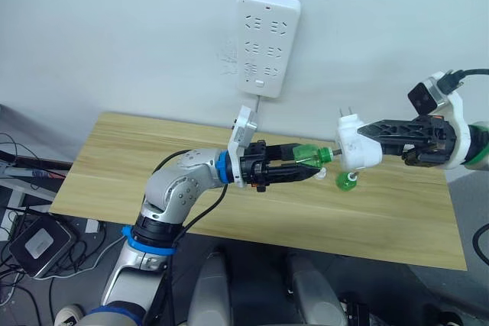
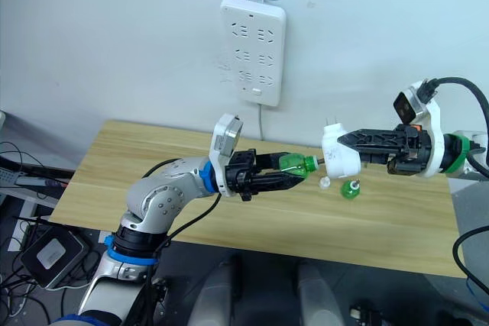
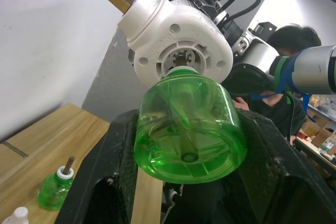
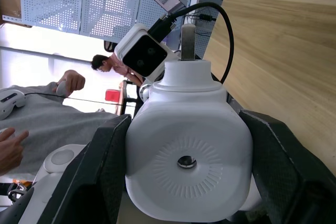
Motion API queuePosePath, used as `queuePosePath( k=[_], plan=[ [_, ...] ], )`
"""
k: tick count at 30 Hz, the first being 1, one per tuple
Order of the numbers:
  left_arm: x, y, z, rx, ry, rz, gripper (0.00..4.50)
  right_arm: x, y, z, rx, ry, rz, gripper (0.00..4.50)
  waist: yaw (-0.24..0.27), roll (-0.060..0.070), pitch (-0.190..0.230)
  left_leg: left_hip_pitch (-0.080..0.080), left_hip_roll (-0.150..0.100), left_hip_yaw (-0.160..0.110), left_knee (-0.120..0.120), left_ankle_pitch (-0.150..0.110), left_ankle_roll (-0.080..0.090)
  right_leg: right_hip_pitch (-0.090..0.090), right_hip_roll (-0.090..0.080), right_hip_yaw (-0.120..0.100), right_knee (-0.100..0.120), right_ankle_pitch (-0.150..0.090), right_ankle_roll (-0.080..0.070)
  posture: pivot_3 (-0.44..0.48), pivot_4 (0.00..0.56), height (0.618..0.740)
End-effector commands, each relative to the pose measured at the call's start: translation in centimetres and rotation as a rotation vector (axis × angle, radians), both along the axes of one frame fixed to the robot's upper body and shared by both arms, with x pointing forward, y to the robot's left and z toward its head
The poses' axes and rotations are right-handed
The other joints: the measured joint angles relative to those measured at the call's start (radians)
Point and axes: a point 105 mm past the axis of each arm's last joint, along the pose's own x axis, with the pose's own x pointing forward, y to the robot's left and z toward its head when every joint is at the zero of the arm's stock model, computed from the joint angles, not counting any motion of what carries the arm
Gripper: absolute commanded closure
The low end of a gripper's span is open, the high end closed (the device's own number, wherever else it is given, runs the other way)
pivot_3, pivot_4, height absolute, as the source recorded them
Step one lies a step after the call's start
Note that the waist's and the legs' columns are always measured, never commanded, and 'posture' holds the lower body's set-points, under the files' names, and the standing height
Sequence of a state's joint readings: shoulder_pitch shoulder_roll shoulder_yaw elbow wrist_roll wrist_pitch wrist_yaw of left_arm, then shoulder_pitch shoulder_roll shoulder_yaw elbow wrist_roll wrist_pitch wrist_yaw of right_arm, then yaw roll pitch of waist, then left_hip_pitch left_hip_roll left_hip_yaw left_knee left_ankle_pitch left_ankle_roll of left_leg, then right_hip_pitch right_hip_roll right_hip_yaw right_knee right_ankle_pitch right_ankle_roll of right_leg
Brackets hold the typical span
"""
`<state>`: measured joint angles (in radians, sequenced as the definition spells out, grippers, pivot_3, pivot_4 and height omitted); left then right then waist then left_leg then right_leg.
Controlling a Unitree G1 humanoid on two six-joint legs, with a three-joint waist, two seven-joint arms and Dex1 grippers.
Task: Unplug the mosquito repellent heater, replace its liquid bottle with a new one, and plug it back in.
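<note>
The mosquito repellent heater (image 1: 357,145) hangs in the air above the wooden table (image 1: 153,158), unplugged, below and at about four o'clock from the white power strip (image 1: 267,42) on the wall. The right gripper (image 1: 364,133) clenches its rounded body, prongs pointing up. The left gripper (image 1: 315,171) grasps a green liquid bottle (image 1: 310,157), whose wick tip meets the heater's socket. A second green bottle (image 1: 347,182) and a small white cap (image 1: 321,175) lie on the table just beneath. The heater looks light, stiff and smooth, so it may slip; holding its flat sides suits best, clear of the prongs
</note>
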<state>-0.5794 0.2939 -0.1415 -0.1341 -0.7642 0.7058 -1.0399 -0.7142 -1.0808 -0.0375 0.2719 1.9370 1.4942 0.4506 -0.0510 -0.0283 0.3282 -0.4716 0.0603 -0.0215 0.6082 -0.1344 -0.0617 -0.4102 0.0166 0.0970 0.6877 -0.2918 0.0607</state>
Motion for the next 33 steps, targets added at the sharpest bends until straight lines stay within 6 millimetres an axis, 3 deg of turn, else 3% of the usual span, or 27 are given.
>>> queuePosePath(
  k=[1, 22, 33],
  plan=[
    [-1.0, -0.9, 1.2, -0.027, -0.059, -0.06, 2.24, -0.6, 0.8, 1.0, 0.018, -0.049, 0.046, 1.61, 0.0, 0.0, 0.0, 0.0, 0.0, 0.0, 0.0, 0.0, 0.0, 0.0, 0.0, 0.0, 0.0, 0.0, 0.0, -0.052, 0.325, 0.74],
    [-1.2, -0.8, 1.5, -0.023, -0.076, -0.077, 2.24, -0.1, 0.3, 0.8, 0.006, -0.042, -0.001, 1.61, 0.0, 0.0, 0.0, 0.0, 0.0, 0.0, 0.0, 0.0, 0.0, 0.0, 0.0, 0.0, 0.0, 0.0, 0.0, -0.053, 0.316, 0.74],
    [-0.7, -1.7, 0.7, -0.006, -0.095, -0.052, 2.24, -0.5, 2.8, 1.2, -0.042, -0.132, 0.058, 1.61, -0.001, 0.0, 0.0, 0.0, 0.0, 0.0, 0.0, 0.0, 0.0, 0.0, 0.0, 0.0, 0.0, 0.0, 0.0, -0.054, 0.3, 0.74]
  ],
)
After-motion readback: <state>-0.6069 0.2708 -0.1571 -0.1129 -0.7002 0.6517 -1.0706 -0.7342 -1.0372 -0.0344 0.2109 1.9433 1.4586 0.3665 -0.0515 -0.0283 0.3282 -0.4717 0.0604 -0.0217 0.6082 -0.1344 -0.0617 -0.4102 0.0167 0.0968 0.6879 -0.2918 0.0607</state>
